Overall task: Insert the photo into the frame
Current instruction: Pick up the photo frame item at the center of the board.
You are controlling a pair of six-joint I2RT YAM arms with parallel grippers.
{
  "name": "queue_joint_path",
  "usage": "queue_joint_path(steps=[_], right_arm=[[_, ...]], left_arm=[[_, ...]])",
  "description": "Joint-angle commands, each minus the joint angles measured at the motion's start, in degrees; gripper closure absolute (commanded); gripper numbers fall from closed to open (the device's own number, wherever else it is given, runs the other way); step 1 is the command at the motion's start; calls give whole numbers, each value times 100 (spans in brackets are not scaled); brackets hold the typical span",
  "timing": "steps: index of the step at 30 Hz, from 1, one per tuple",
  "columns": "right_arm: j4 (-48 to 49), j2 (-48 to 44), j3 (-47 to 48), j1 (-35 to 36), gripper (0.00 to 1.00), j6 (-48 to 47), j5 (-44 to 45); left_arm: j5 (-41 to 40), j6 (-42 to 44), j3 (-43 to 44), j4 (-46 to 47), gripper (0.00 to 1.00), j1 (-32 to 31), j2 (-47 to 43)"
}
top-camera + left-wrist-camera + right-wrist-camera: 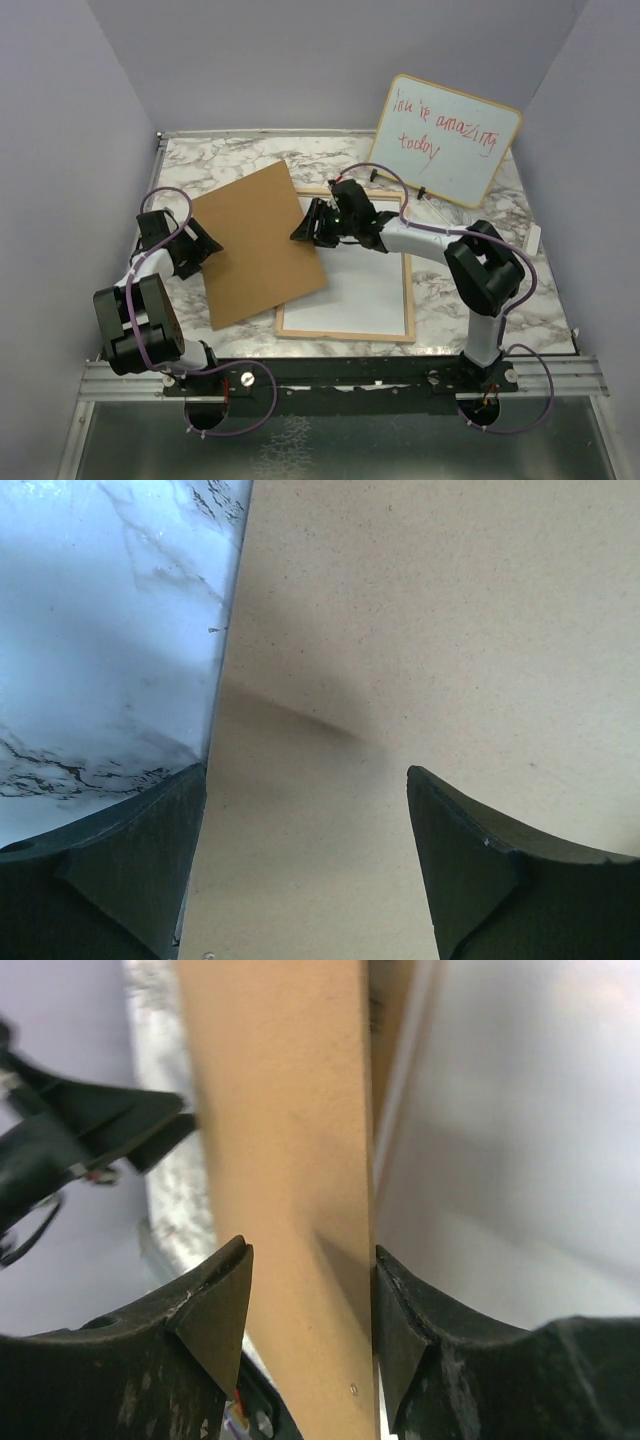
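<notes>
The frame (pixel 408 300), with light wood rails and a white inside, lies flat at the table's middle. The photo is not in view. A plain brown backing board (pixel 255 250) lies askew with its right part over the frame's left side. My left gripper (pixel 208 245) stands open at the board's left edge; the left wrist view shows its fingertips (pixel 305 775) wide apart over the board (pixel 450 630). My right gripper (pixel 305 228) is at the board's right edge. Its fingers (pixel 310 1250) stand apart on either side of that edge of the board (pixel 290 1110), beside the frame's white pane (pixel 520 1140).
A wood-rimmed whiteboard (pixel 448 140) with red writing leans against the back right wall. The marble tabletop (pixel 200 165) shows around the frame and board. Grey walls close in the left, back and right sides. The left gripper (pixel 90 1130) shows across the board in the right wrist view.
</notes>
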Motion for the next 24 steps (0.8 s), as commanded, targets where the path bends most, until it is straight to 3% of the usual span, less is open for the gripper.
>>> queue_joint_path(steps=[1, 8, 16, 18, 24], right_arm=[[1743, -351, -157, -69, 45, -415, -1666], [1321, -336, 148, -69, 53, -500, -1891], [766, -87, 552, -53, 84, -627, -2035], [500, -162, 649, -56, 98, -695, -1847], [80, -574, 846, -59, 99, -709, -1458]], left_arm=[[357, -26, -87, -577, 18, -88, 161], [392, -18, -65, -591, 18, -156, 96], [181, 158, 157, -902, 17, -164, -63], [-123, 261, 391, -1148, 15, -156, -163], [-1064, 336, 1283, -1666, 1, -156, -646]])
